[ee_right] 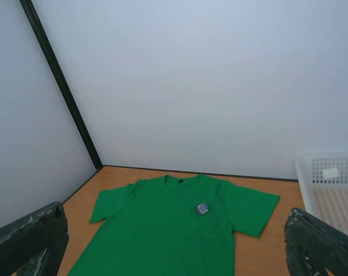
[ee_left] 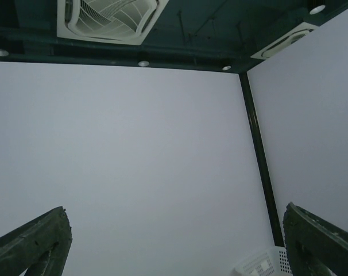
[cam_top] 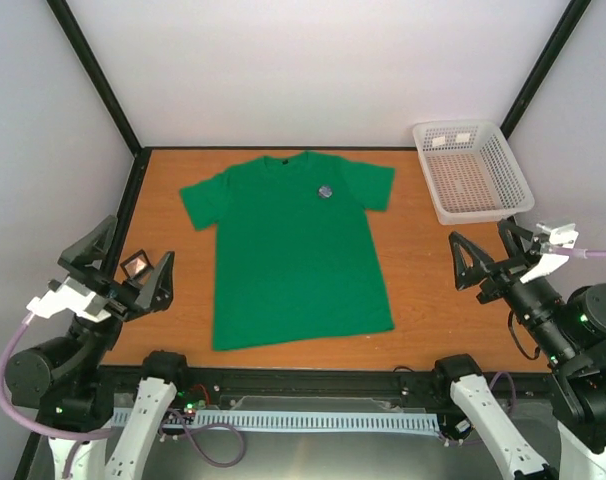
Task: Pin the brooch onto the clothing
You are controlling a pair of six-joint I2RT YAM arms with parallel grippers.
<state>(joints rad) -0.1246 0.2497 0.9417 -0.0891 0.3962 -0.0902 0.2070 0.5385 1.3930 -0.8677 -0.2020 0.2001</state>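
The green T-shirt (cam_top: 293, 250) lies flat on the wooden table, collar to the far side. The small bluish-grey round brooch (cam_top: 325, 191) sits face up on its chest, right of the collar. Both show in the right wrist view too, the shirt (ee_right: 162, 236) and the brooch (ee_right: 202, 209). My left gripper (cam_top: 126, 264) is open and empty, raised at the table's left edge, pointing at the back wall. My right gripper (cam_top: 488, 258) is open and empty, raised at the right edge, well apart from the shirt.
A small black square-framed case (cam_top: 135, 266) lies on the table by the left gripper. A white mesh basket (cam_top: 472, 170) stands at the far right corner, seen also in the right wrist view (ee_right: 329, 190). Black frame posts rise at the back corners.
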